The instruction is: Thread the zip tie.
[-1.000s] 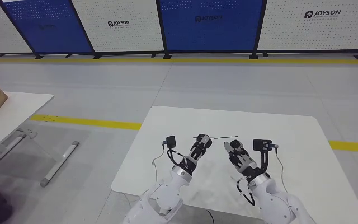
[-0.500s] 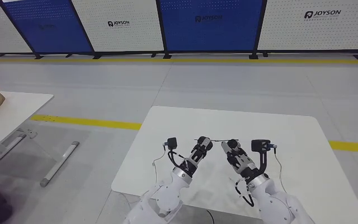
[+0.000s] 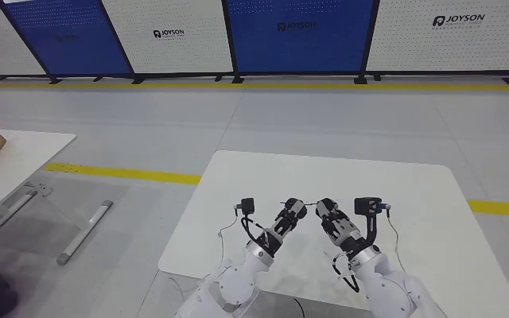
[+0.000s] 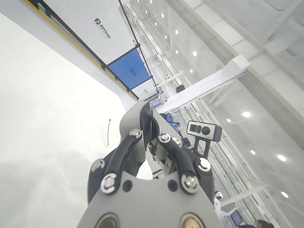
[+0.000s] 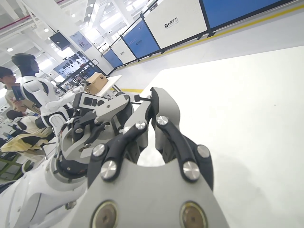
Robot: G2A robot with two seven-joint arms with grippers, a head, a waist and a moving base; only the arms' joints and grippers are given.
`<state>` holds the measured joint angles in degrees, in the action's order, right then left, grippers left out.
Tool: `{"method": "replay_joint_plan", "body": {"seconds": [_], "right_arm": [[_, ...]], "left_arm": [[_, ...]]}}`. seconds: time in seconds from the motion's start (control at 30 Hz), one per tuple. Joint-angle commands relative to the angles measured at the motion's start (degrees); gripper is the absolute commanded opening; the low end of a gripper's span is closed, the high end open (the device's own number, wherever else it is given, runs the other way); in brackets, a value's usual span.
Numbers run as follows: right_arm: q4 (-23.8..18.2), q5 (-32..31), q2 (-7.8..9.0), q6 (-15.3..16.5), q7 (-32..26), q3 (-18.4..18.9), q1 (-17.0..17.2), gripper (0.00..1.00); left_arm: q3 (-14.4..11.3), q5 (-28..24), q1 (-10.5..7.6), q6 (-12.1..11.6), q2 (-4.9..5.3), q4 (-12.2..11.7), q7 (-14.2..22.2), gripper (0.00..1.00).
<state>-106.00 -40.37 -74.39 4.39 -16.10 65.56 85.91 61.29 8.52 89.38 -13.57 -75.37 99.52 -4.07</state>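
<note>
**Grippers closed in, tie bridged at the tips**

Since a second ago both arms have closed the gap in the top view. The left gripper [image 3: 293, 207] shifted toward the right one and back toward the robot, and the right gripper [image 3: 324, 208] nudged inward. The tips were clearly apart then; now they nearly meet over the near half of the white table [image 3: 398, 179].

The zip tie [image 5: 142, 98] is off the table, held in the air at the tips. In the right wrist view its square head sits in the small gap between the grippers. The strap runs from the head straight into the right gripper's fingers, which are pinched narrow on it. The left fingers are pressed together too, black pads [image 4: 146, 122] face to face with a thin dark strip caught between them.

A thin black strand [image 4: 108, 132] shows against the table just beside the left finger, not touching it. Can't tell if it's the tie's tail.

Around: a second table [image 3: 32, 155] with a cardboard box [image 5: 96, 83] off to the robot's left. Blue and white partition panels [image 3: 298, 36] stand across the floor, and a yellow line [image 3: 119, 172] runs nearer.
</note>
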Motion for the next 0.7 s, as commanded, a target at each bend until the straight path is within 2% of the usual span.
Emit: {"method": "replay_joint_plan", "body": {"seconds": [0.0, 0.1, 0.17, 0.2, 0.27, 0.43, 0.53, 0.67], "right_arm": [[0.07, 0.44, 0.02, 0.32, -0.43, 0.01, -0.11, 0.0], [0.14, 0.94, 0.05, 0.34, -0.69, 0.13, -0.17, 0.0], [0.16, 1.21, 0.07, 0.26, -0.63, 0.31, -0.13, 0.32], [0.14, 1.28, 0.09, 0.24, -0.56, 0.4, -0.07, 0.42], [0.03, 1.37, 0.13, 0.29, -0.45, 0.59, 0.11, 0.49], [-0.2, 0.99, 0.26, 0.56, -0.27, 0.93, 0.52, 0.81], [-0.52, 0.79, 0.37, 0.93, 0.13, 1.3, 1.04, 0.86], [-0.59, 0.17, 0.62, 1.06, 0.47, 2.21, 2.35, 0.81]], "left_arm": [[0.03, 0.03, 0.05, 0.0, 0.03, 0.1, 0.1, 0.0], [0.01, 0.07, 0.02, 0.08, 0.04, 0.2, 0.15, 0.0], [-0.05, 0.21, -0.12, 0.3, 0.02, 0.09, -0.07, 0.0], [-0.11, 0.25, -0.2, 0.44, 0.0, 0.0, -0.21, 0.0], [-0.27, 0.24, -0.41, 0.88, -0.06, -0.25, -0.67, 0.0], [-0.69, -0.51, -1.37, 2.75, -0.37, -1.06, -2.38, 0.0], [-0.96, -1.07, -1.68, 3.2, -0.56, -1.22, -3.48, 0.0], [-1.15, -3.0, -1.99, 3.54, -0.87, -1.11, -5.31, 0.0]]}}
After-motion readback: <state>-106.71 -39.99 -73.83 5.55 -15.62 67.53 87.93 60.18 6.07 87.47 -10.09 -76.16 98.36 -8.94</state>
